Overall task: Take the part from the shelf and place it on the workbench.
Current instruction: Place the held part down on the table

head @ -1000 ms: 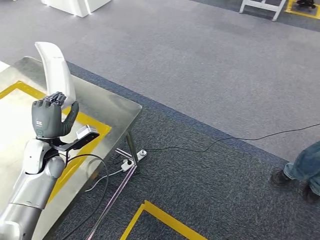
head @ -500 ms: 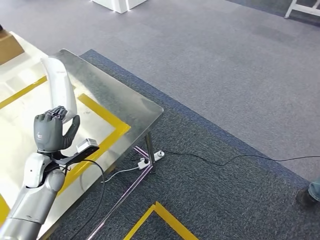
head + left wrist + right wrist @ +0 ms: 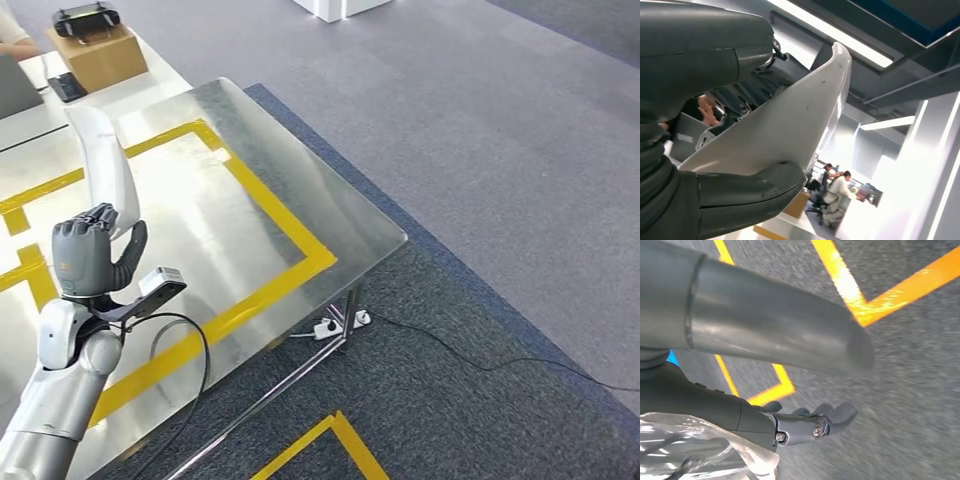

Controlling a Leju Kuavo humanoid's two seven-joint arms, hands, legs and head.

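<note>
Left hand [image 3: 87, 258] grips the part [image 3: 107, 168], a curved white shell. Fingers wrap its lower end, thumb on the near side; the rest of the part rises upright above the hand, tip tilted slightly away from it. In the left wrist view the part [image 3: 791, 120] sits clamped between the thumb [image 3: 749, 192] and the dark fingers, its rim projecting past the fingertips.

Hand and part are held in the air over the workbench [image 3: 317, 190], a steel top with yellow tape lines. Part is not touching the top. Bench corner and a leg lie well off to the hand's right; a power strip [image 3: 332, 325] and cable sit on the carpet by that leg.

Beyond the hand, at the far edge: a cardboard box [image 3: 98, 55] with a dark device on it.

Right hand [image 3: 806, 422] hangs over carpet with yellow tape; fingers extended, loosely apart, holding nothing.
</note>
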